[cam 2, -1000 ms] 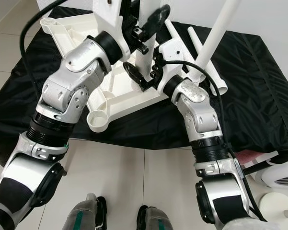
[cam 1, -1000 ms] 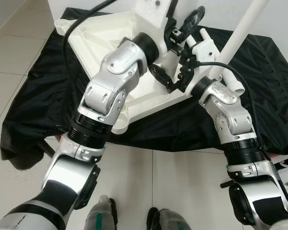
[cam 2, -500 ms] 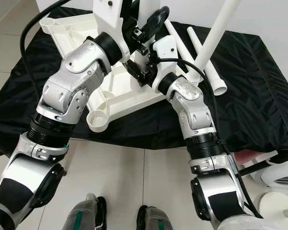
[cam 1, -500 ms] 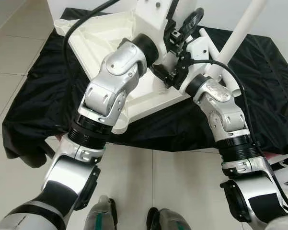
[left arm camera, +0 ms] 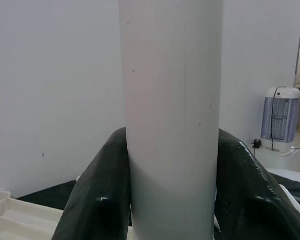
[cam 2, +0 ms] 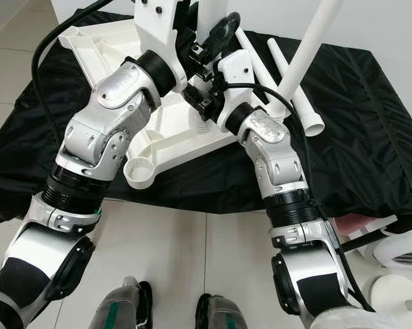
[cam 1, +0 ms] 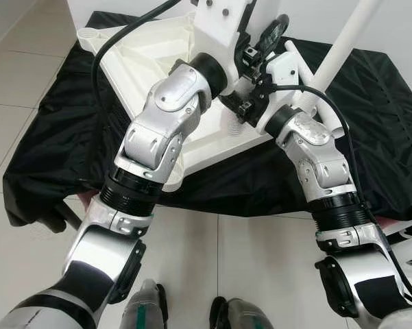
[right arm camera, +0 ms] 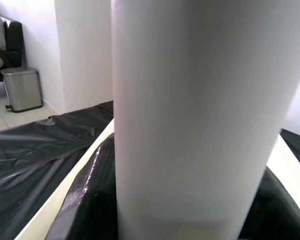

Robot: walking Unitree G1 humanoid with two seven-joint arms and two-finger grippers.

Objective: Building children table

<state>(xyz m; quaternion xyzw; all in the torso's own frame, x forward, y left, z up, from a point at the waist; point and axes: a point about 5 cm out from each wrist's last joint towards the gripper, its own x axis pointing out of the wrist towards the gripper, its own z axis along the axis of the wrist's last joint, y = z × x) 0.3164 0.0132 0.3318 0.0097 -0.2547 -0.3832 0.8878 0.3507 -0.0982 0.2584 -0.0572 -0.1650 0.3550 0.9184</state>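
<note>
Two grippers on one job: the big white plastic tabletop (cam 1: pixel 151 65) lies underside up on a black sheet (cam 2: pixel 370 123) over a table. Both grippers clamp the white round plastic leg (left arm camera: pixel 172 115), standing upright over the tabletop, long axis vertical. Left gripper (left arm camera: pixel 172 150) and right gripper (right arm camera: pixel 189 200) are each closed snug around it. Looks like leg-fitting; next probably calls for pressing or twisting straight down.
</note>
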